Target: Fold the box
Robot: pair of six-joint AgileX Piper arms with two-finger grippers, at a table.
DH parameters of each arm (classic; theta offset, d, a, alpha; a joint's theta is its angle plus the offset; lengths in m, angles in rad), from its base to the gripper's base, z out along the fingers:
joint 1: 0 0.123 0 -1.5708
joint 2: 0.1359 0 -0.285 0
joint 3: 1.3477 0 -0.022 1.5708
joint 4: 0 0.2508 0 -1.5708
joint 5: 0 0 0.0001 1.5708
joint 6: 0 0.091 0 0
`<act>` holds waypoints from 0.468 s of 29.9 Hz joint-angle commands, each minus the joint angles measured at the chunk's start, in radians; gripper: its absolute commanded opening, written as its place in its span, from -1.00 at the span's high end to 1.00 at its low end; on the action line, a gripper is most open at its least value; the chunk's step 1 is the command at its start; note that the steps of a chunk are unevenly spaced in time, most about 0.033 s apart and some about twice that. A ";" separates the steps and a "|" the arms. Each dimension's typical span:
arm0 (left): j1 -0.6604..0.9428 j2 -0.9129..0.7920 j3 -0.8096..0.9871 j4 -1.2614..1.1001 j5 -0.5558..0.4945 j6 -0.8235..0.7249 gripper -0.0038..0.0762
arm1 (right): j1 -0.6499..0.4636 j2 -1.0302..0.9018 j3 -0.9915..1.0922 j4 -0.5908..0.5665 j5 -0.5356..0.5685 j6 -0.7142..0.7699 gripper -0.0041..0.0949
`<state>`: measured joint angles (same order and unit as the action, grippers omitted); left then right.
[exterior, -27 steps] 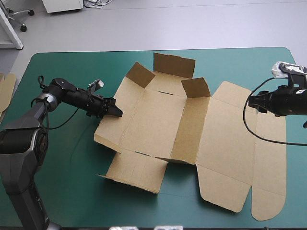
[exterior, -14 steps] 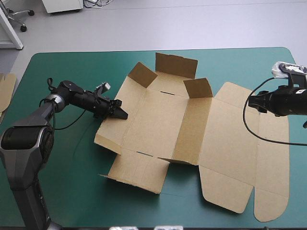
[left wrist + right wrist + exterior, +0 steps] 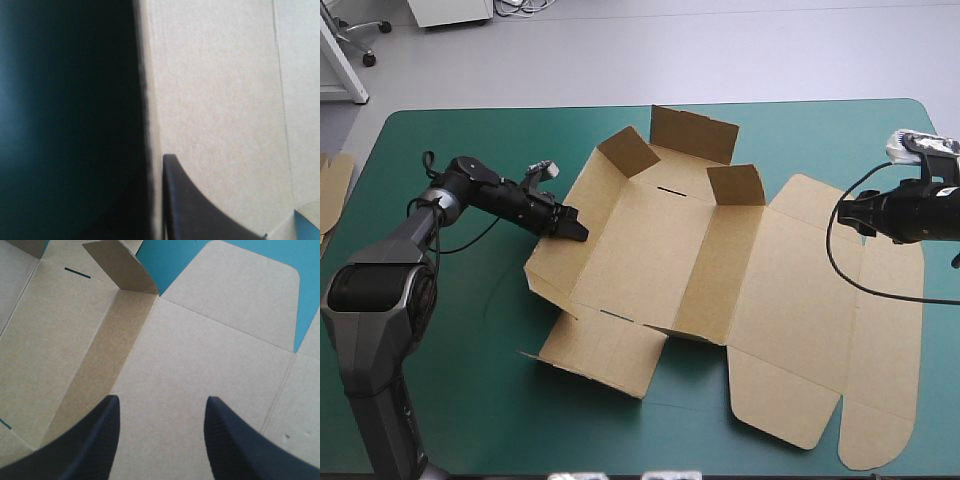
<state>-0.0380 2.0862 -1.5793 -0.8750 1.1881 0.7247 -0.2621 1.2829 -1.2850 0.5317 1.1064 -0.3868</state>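
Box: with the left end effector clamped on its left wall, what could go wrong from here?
1. The left end effector grips only the edge of the box's left wall; a push may slide the whole sheet over the teal-green cover instead of creasing it.
2. The right end effector is open over the lid panel, gripping nothing, so nothing seems to anchor that side.

Left arm stretched low from left, left gripper (image 3: 574, 228) pinched on the box (image 3: 660, 260) edge (one finger (image 3: 200, 210) visible up close). Right gripper (image 3: 161, 402) hangs at right, fingers (image 3: 95, 440) well apart.
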 commanded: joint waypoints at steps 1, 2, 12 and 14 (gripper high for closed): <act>-0.029 -0.057 -0.119 0.082 0.109 0.012 0.94 | -0.009 -0.025 -0.033 0.033 -0.022 -0.011 -0.05; -0.033 -0.057 -0.143 0.105 0.109 0.012 0.94 | -0.009 -0.025 -0.033 0.035 -0.022 -0.011 -0.05; -0.096 -0.057 -0.329 0.308 0.104 0.126 0.94 | -0.009 -0.025 -0.033 0.041 -0.015 -0.011 -0.05; -0.116 -0.057 -0.349 0.322 0.104 0.213 0.94 | -0.009 -0.025 -0.033 0.046 -0.015 -0.011 -0.05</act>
<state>-0.1250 2.0866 -1.8722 -0.5421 1.2175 0.8178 -0.2629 1.2829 -1.2850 0.5351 1.1127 -0.3868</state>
